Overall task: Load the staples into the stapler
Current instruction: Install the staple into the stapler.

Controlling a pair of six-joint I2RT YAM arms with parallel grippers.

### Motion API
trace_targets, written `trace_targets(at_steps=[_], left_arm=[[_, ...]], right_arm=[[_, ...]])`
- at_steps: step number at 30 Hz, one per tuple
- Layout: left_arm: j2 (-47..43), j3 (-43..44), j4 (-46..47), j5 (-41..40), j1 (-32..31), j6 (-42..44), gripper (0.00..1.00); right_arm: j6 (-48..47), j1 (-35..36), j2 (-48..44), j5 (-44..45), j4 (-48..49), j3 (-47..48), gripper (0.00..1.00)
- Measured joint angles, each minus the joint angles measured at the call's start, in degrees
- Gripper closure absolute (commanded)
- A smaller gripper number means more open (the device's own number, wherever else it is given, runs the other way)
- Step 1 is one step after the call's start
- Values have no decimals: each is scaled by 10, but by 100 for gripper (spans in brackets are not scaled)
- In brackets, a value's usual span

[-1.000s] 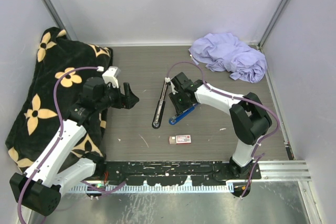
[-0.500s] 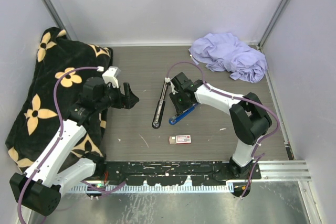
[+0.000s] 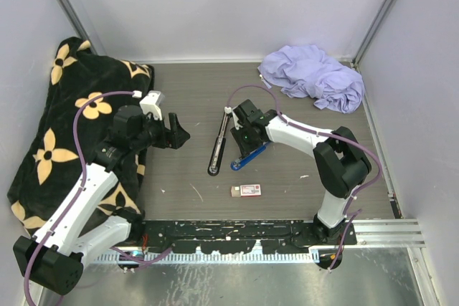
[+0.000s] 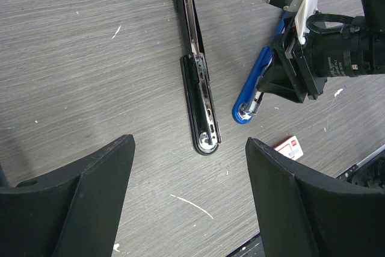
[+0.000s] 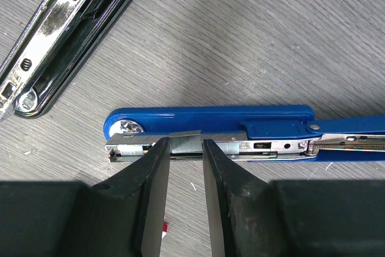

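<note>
The blue stapler (image 5: pixel 210 117) lies open on the table, its metal magazine facing up. My right gripper (image 5: pixel 185 145) is part open around a short strip of staples (image 5: pixel 184 141), which rests on the magazine near the stapler's front end. The blue stapler (image 3: pixel 249 155) and right gripper (image 3: pixel 244 138) show mid-table in the top view. The staples box (image 3: pixel 246 190), white with a red label, lies nearer the arms' bases. A black stapler (image 3: pixel 218 145), folded out flat, lies just left of the blue one. My left gripper (image 4: pixel 189 142) hovers open above the table, left of the black stapler (image 4: pixel 198 88), holding nothing.
A black blanket with cream flowers (image 3: pixel 64 127) covers the left side, under my left arm. A crumpled lilac cloth (image 3: pixel 312 77) sits at the back right corner. Grey walls close in the table on three sides.
</note>
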Motion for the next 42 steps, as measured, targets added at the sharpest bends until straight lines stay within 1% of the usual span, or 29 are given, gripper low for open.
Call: trace_targets(at_steps=[10, 26, 27, 30, 33, 35, 42], left_arm=[[0, 0, 0, 0, 0, 0, 23], [2, 0, 0, 0, 0, 0, 23], [2, 0, 0, 0, 0, 0, 23], [2, 0, 0, 0, 0, 0, 23], [2, 0, 0, 0, 0, 0, 23], [2, 0, 0, 0, 0, 0, 23], [2, 0, 0, 0, 0, 0, 23]], right_arm=[[0, 1, 0, 6, 7, -6, 75], [4, 2, -11, 13, -6, -3, 75], [4, 2, -11, 13, -7, -3, 75], [5, 2, -11, 13, -8, -3, 69], [7, 2, -11, 13, -9, -3, 61], [7, 2, -11, 13, -9, -3, 58], [7, 2, -11, 17, -9, -3, 57]])
